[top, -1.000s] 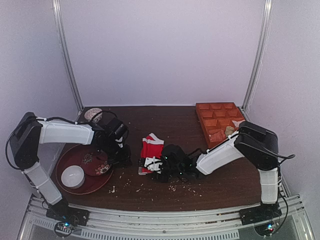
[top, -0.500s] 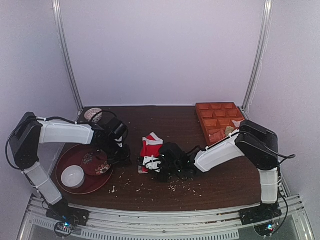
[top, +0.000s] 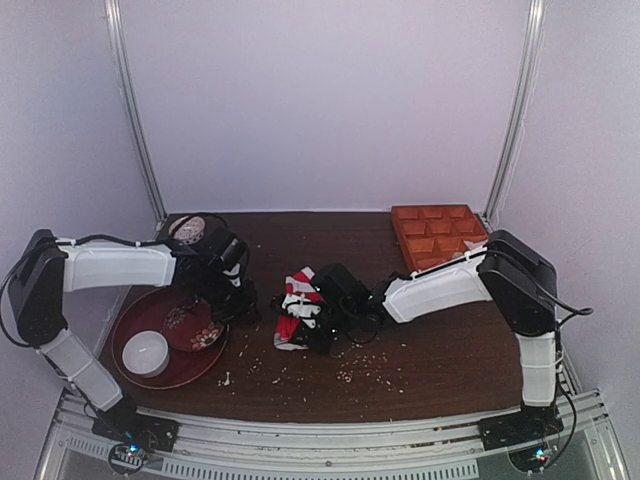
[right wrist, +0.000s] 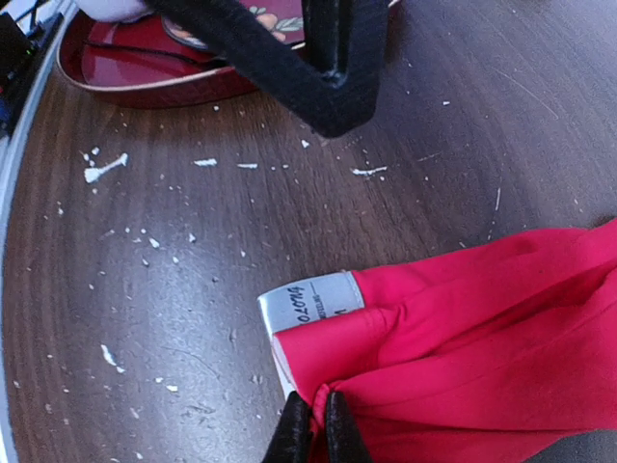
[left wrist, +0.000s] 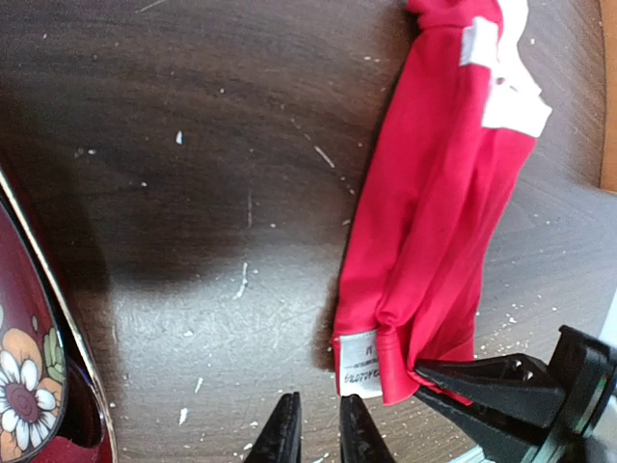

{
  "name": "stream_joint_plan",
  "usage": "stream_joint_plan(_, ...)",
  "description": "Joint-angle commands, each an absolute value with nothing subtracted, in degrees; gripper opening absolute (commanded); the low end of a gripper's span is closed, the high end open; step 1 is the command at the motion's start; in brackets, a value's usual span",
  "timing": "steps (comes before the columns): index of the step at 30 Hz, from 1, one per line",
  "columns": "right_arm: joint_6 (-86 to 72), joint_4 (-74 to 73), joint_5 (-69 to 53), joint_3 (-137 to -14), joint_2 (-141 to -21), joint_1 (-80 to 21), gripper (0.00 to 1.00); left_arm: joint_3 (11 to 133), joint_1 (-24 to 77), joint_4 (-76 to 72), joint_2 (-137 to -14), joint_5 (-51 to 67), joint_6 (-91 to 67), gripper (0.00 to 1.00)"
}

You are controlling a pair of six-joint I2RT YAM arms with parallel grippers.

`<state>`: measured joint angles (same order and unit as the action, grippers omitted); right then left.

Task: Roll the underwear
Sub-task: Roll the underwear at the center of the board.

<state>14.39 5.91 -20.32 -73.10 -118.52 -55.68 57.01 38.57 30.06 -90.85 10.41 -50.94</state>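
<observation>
Right hand [right wrist: 310, 429] now clamped on underwear [right wrist: 463, 328] corner, drawn farther from its base, fabric bunched shorter

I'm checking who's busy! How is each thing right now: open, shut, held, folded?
Underwear: folded into a long strip, lying on the table, one corner pinched.
Right tool: shut on that corner.
Left tool: open a crack, empty.
Bowl: upright on the red plate.
Orange tray: lying flat, untouched.
</observation>
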Motion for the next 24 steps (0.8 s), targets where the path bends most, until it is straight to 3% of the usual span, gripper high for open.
stream_joint_plan(1, 5.66, -2.62, -31.28, -77.94, -116.86, -53.31, 0.0, 56.82, 38.01, 30.15, -88.67, 11.11, -49.7, 0.16)
stream_joint_plan(10, -4.62, -6.6, -46.38, -86.18, -123.95, -47.38, 0.0, 56.52, 37.98, 28.83, -88.58, 12.19, -48.37, 0.16)
stream_joint_plan(24, -12.21, -6.08, -51.68, -92.44, -132.62, -44.13, 0.0, 55.99, 38.04, 28.06, -88.55, 12.26, -47.14, 0.16)
